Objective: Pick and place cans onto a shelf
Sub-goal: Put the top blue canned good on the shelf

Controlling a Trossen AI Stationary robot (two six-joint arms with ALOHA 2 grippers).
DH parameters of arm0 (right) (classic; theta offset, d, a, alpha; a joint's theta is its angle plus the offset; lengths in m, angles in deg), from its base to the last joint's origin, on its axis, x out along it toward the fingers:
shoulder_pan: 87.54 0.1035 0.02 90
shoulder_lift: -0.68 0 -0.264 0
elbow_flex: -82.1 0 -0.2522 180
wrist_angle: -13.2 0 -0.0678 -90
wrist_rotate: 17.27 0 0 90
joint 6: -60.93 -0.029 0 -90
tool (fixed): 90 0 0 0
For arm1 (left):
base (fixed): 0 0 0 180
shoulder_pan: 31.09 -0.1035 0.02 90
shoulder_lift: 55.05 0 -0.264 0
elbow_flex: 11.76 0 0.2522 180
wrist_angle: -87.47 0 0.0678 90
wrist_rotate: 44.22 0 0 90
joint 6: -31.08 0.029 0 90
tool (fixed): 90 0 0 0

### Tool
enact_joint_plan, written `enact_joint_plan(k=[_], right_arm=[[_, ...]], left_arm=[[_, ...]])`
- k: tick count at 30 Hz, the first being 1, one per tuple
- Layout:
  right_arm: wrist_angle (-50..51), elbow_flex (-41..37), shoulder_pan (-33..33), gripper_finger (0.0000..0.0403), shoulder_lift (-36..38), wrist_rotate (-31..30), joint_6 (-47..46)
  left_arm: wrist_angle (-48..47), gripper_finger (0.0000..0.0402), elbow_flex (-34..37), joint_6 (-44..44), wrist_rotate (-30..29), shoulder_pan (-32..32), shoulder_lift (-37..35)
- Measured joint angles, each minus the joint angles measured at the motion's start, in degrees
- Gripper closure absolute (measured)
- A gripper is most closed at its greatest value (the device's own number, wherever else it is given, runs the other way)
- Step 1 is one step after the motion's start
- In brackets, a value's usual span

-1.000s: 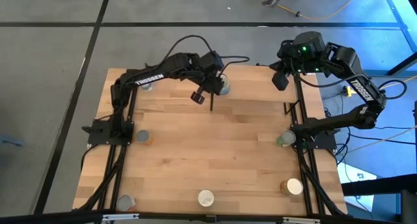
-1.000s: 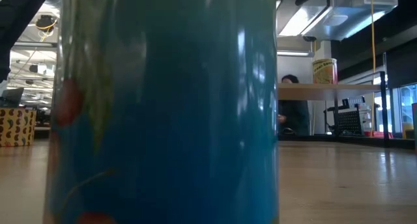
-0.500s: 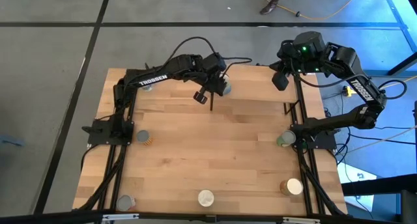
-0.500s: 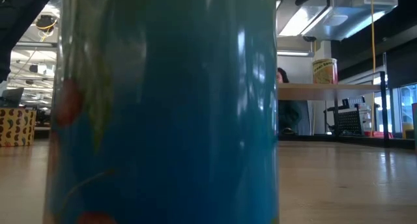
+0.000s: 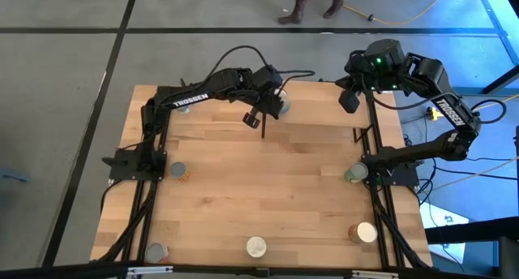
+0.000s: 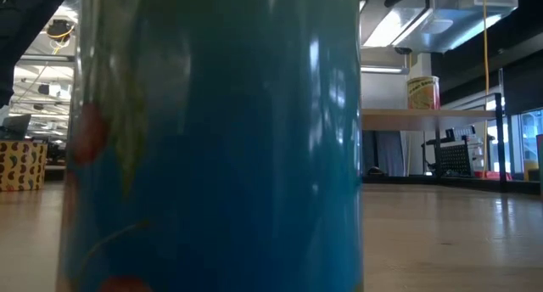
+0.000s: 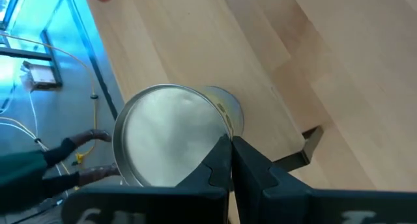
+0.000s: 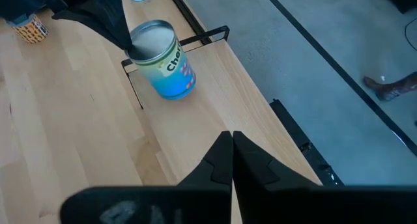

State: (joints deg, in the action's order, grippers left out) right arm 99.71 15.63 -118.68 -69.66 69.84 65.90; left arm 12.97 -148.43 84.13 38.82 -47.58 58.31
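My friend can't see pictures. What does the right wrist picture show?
A blue-labelled can with a silvery lid stands on the light-wood shelf, with the left arm's end effector touching its lid rim. The right end effector hangs shut in front, away from it. Grey floor lies beyond the shelf's edge.

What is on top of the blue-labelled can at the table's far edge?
Only the left tool, its tip shut, over the pale lid at its rim; contact is unclear. The rim beneath it is hidden.
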Motion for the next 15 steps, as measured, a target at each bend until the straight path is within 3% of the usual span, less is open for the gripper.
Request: enact_joint_plan(k=[15], right_arm=[[0.0, 0.0, 0.0, 0.0398, 0.0, 0.04, 0.0]], left_arm=[[-0.13, 0.0401, 0.0, 0.5, 0.65, 0.0, 0.0]])
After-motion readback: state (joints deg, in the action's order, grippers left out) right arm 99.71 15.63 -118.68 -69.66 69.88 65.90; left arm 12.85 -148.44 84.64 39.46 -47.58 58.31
